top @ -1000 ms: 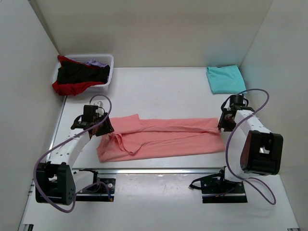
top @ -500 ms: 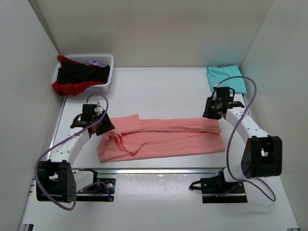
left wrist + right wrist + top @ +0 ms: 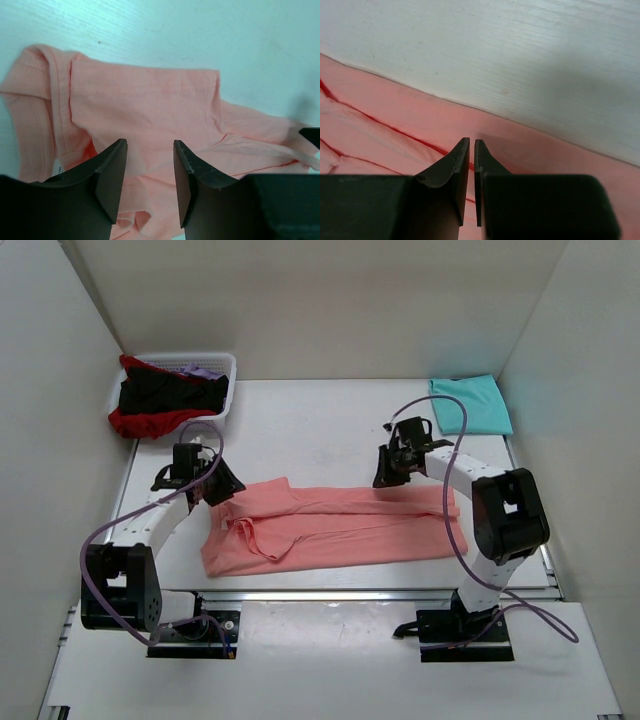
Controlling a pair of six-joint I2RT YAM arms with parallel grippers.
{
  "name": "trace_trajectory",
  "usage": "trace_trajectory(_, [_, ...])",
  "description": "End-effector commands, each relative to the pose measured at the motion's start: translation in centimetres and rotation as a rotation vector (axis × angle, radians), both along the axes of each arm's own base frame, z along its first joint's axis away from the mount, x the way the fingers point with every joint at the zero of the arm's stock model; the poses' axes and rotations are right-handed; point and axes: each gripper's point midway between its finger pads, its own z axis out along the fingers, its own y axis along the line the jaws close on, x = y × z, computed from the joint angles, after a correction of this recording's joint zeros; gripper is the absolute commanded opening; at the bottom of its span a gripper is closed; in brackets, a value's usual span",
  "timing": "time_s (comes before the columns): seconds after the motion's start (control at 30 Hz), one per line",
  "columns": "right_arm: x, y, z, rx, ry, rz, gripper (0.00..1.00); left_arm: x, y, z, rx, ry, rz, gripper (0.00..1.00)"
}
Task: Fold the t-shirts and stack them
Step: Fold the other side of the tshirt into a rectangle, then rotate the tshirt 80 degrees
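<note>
Salmon-pink short-sleeved cotton t-shirt (image 3: pixel 330 530) lies near-centre on the white table (image 3: pixel 320 430), already folded lengthwise into a long left-right strip. Collar end is on the left.

Left end effector (image 3: pixel 222 490) hangs over the collar end. The wrist view shows its fingers (image 3: pixel 111 170) spread well apart with nothing held and pink cloth under the gap.

Right end effector (image 3: pixel 382 480) is at the strip's far edge, right of middle. Its fingers (image 3: pixel 460 165) are pinched to a hairline slit with nothing between them.

Folded turquoise t-shirt (image 3: pixel 470 405) sits far right, well apart from the strip. White slatted plastic basket (image 3: pixel 228 390) at far left holds the black (image 3: pixel 165 395), red (image 3: pixel 150 423) and lilac (image 3: pixel 200 370) shirts.

My read: the cross fold comes next, one end over the other.
- Right has to open before it goes down. Closed fingers would only drag the cloth.
- Pinch through all layers at the edge. A top-ply-only grip will peel the long fold open.
- Grip both sides of the same end, lift low and move both arms in sync so the edges stay square.
- The left end is bunched around the collar and sleeve, so seat the grip past the wrinkles or flatten them first.
- Land the edge flush, then release.
</note>
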Motion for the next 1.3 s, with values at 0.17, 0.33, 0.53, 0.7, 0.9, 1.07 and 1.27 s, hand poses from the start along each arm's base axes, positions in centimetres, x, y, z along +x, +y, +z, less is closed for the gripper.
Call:
trace_trajectory(0.17, [0.2,4.3,0.7,0.066,-0.037,0.095,0.07,1.6,-0.5,2.0,-0.049,-0.073,-0.008,0.53])
trace_trajectory(0.33, [-2.3,6.0,0.0,0.067,-0.004,0.161,0.01,0.8,-0.9,1.6,-0.048,-0.068,-0.019,0.53])
trace_trajectory(0.53, [-7.7,7.3,-1.2,0.058,0.072,0.267,0.0,-0.4,-1.4,1.2,-0.042,-0.061,-0.046,0.54])
trace_trajectory(0.7, [-12.0,7.1,-2.3,0.062,0.122,0.283,0.0,-1.5,-2.1,1.1,-0.052,-0.061,-0.066,0.55])
trace_trajectory(0.9, [-14.8,6.3,-2.2,0.067,0.128,0.278,0.0,-2.4,-2.7,0.6,-0.069,-0.058,-0.078,0.54])
trace_trajectory(1.07, [-13.6,6.3,0.0,0.082,0.028,0.268,0.0,-1.7,-4.2,1.5,-0.081,-0.063,-0.112,0.48])
trace_trajectory(1.27, [-10.3,2.9,3.2,-0.021,-0.077,0.139,0.12,-2.8,-7.7,0.3,-0.007,0.011,-0.182,0.44])
